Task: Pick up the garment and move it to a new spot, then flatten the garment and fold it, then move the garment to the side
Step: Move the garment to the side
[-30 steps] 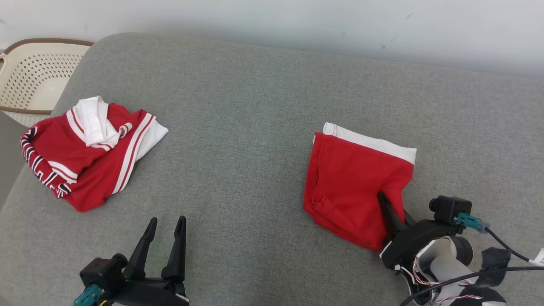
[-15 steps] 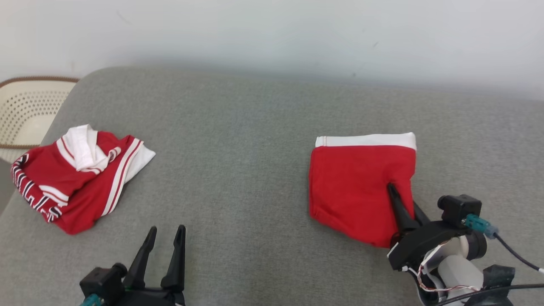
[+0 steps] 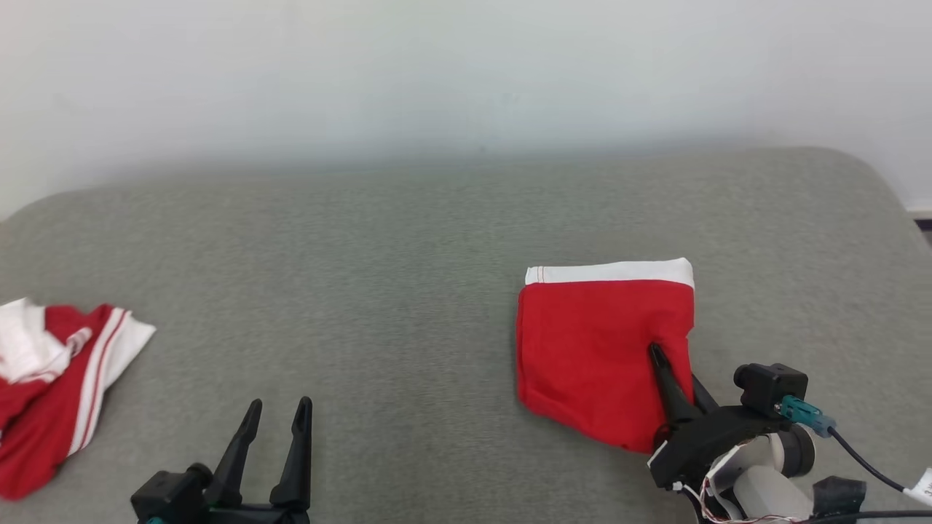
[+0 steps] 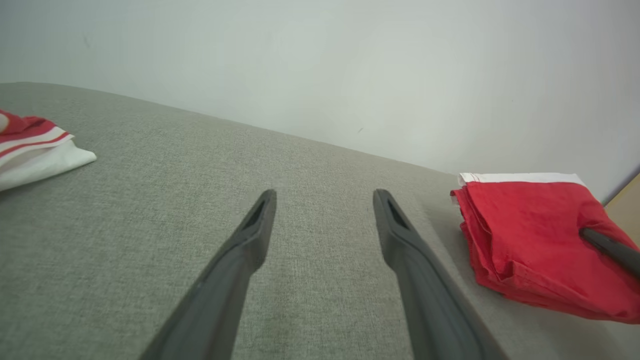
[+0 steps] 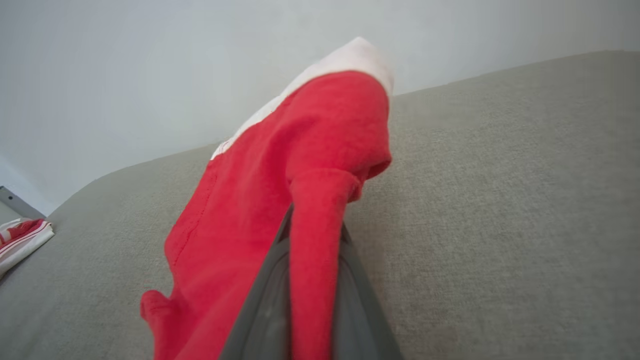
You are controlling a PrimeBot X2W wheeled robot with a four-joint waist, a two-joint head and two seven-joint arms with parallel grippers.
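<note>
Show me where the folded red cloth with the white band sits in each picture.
Head view: folded red cloth, right of centre, pinched by the right gripper.
Left wrist view: cloth at the far right.
Right wrist view: cloth centre, rising from the bottom.
Shared landmark: striped red-and-white garment at left in all three.

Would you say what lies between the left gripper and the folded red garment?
Bare grey upholstery separates left gripper and folded red garment, per head view.

Our right hand (image 5: 317, 220) pinches a fold of the red garment (image 5: 260, 190) between its two dark fingers (image 5: 265, 310), with the white band (image 5: 350, 57) farthest from us. The grey cushion (image 5: 500, 200) stretches around it. A red-and-white striped cloth (image 5: 20, 240) lies well apart at the left edge.
</note>
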